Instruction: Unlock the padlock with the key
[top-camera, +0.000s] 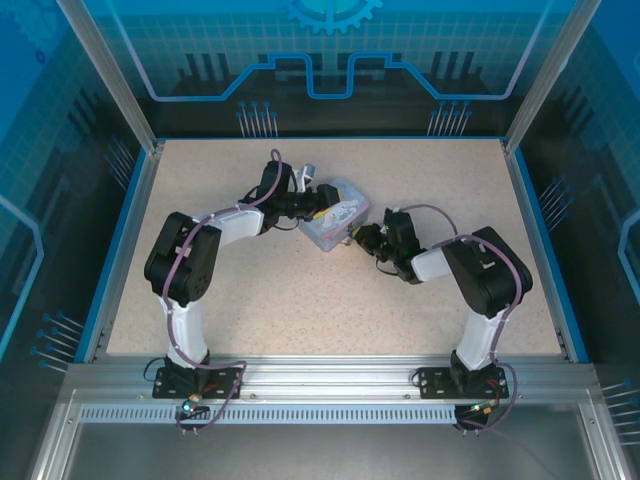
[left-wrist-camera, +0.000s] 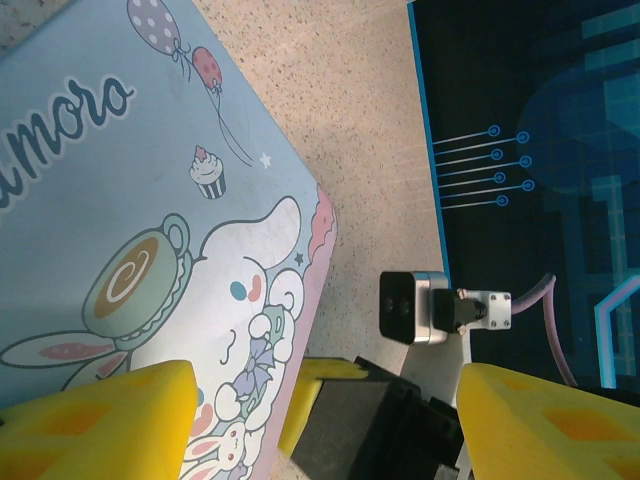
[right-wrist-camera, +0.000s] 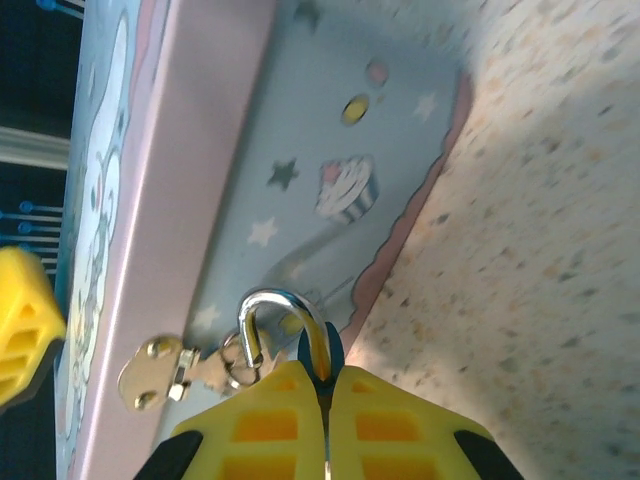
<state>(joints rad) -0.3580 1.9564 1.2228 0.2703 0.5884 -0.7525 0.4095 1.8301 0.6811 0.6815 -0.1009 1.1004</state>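
Reaching in from the left, the left gripper (left-wrist-camera: 325, 400) has its yellow fingers (left-wrist-camera: 100, 425) spread wide apart. One lies over the cartoon lid of the pale blue tin (left-wrist-camera: 150, 200), and the other sits out past the tin's edge. The tin rests on the speckled table (left-wrist-camera: 370, 120), near the middle. On the tin's side wall a small metal clasp (right-wrist-camera: 150, 375) carries a ring, and the padlock (right-wrist-camera: 270, 293) hangs there with its shackle looped through the ring. The right gripper (right-wrist-camera: 327, 385) is squeezed together on the padlock's teal body.
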